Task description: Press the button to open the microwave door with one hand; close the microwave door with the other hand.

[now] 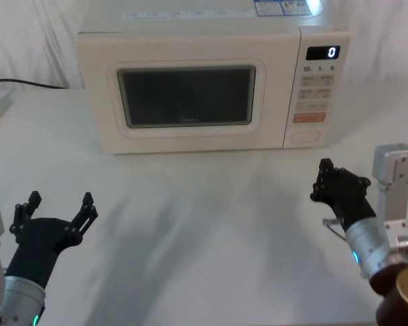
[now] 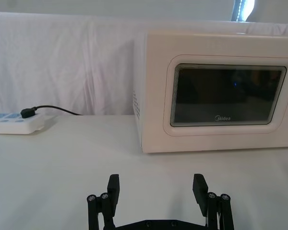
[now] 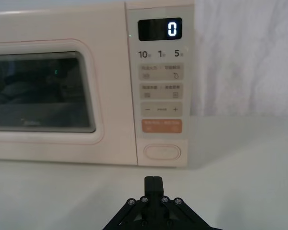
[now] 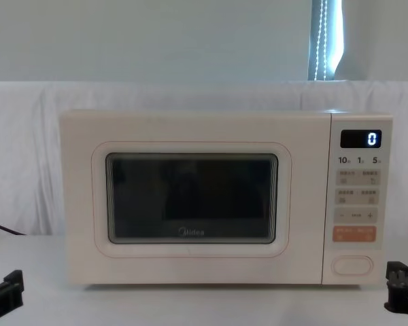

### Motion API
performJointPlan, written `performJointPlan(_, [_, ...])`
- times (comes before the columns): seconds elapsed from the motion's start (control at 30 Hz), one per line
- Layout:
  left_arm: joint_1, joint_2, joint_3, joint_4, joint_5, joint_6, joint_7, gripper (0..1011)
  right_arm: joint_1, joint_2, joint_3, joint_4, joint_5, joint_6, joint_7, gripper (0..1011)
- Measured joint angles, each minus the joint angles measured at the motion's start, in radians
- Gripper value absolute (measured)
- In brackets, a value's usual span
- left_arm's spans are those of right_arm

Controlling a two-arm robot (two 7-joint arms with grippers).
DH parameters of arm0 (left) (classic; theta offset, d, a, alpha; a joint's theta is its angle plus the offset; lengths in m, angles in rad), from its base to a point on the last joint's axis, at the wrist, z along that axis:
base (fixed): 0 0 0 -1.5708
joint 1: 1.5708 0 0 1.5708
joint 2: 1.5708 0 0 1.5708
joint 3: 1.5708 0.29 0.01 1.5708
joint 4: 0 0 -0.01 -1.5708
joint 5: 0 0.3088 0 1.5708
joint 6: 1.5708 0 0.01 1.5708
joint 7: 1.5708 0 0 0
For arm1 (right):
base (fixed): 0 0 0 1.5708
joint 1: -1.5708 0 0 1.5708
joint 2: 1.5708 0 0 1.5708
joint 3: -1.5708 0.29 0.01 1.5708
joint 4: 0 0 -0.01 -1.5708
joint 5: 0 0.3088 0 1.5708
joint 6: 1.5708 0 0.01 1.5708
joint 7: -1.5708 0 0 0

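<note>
The cream microwave stands at the back of the table with its door (image 1: 187, 102) (image 2: 229, 98) (image 4: 190, 200) closed flat against the body. The oval button (image 1: 307, 135) (image 3: 162, 152) (image 4: 352, 265) sits lowest on the control panel, under the orange key. My right gripper (image 1: 324, 180) (image 3: 153, 184) is shut, low over the table a short way in front of the button and pointing at it. My left gripper (image 1: 60, 205) (image 2: 156, 186) is open near the table's front left, well short of the door, with nothing between its fingers.
A white power strip (image 2: 14, 123) with a black plug and cable lies at the far left. The display (image 1: 323, 52) reads 0. White cloth hangs behind the microwave. Bare white table (image 1: 204, 224) lies between the grippers and the microwave.
</note>
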Motion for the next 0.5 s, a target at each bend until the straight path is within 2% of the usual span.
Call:
performJointPlan(0.1, [0.000, 0.000, 0.000, 0.000, 0.000, 0.000, 0.000, 1001, 0.054, -0.020, 0.015, 0.072, 0.000, -0.018, 0.007, 0])
performJointPlan(0.13, [0.000, 0.000, 0.000, 0.000, 0.000, 0.000, 0.000, 1001, 0.054, -0.020, 0.015, 0.072, 0.000, -0.018, 0.007, 0])
performJointPlan(0.33, [0.000, 0.000, 0.000, 0.000, 0.000, 0.000, 0.000, 1001, 0.146, -0.044, 0.033, 0.189, -0.008, -0.037, 0.011, 0])
performJointPlan(0.5, [0.000, 0.000, 0.000, 0.000, 0.000, 0.000, 0.000, 1001, 0.199, -0.058, 0.044, 0.262, -0.015, -0.048, 0.011, 0])
